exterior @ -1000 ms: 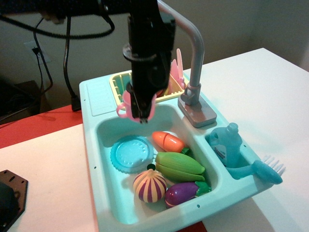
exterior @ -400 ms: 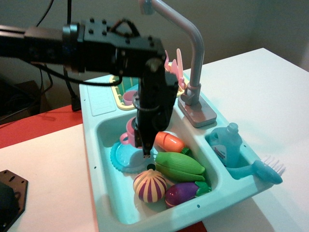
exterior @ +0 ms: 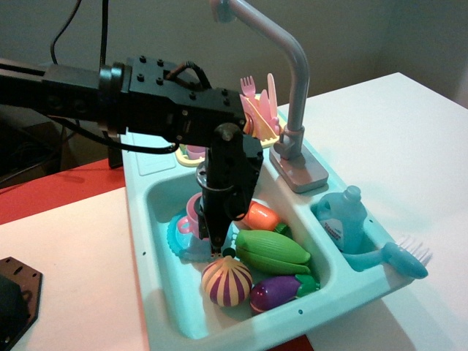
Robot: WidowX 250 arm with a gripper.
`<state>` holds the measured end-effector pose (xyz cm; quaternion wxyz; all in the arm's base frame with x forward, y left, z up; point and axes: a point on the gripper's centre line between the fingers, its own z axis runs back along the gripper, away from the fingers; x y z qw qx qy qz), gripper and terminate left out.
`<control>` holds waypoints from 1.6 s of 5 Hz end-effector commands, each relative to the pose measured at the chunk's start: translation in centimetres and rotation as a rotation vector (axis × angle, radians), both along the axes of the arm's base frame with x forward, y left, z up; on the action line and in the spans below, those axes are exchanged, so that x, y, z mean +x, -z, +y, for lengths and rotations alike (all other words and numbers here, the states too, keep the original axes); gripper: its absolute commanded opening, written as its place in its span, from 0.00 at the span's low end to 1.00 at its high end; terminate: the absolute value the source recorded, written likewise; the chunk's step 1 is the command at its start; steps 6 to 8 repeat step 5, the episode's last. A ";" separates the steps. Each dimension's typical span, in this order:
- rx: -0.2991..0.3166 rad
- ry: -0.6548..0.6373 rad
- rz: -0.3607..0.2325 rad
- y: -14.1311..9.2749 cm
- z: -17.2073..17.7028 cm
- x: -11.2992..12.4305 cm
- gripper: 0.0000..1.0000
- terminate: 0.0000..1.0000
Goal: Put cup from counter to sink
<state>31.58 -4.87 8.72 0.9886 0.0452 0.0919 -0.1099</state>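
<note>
Observation.image showed a black robot arm reaching down into the sink [exterior: 157,201], a pale turquoise toy basin with a tall grey faucet [exterior: 289,80]. Its end effector [exterior: 214,238] was closed on the cup [exterior: 191,212], a small pink mug held low inside the basin, just above or touching a round blue plate [exterior: 178,238]. A striped onion [exterior: 226,281], green corn [exterior: 272,248], orange carrot [exterior: 262,216] and purple eggplant [exterior: 276,291] crowded the basin floor. Release looked close; the mug could land tilted on the plate rim and tip over, or the fingertips could knock the onion just below them.
</note>
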 end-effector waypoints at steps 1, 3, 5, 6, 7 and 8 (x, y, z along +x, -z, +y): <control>0.007 -0.045 -0.048 -1.9 0.5 0.4 1.00 0.00; 0.010 -0.105 -0.117 -7.7 2.7 -0.4 1.00 0.00; 0.011 -0.195 -0.129 -12.9 6.4 -1.2 1.00 1.00; 0.011 -0.195 -0.129 -12.9 6.4 -1.2 1.00 1.00; 0.011 -0.195 -0.129 -12.9 6.4 -1.2 1.00 1.00; 0.011 -0.195 -0.129 -12.9 6.4 -1.2 1.00 1.00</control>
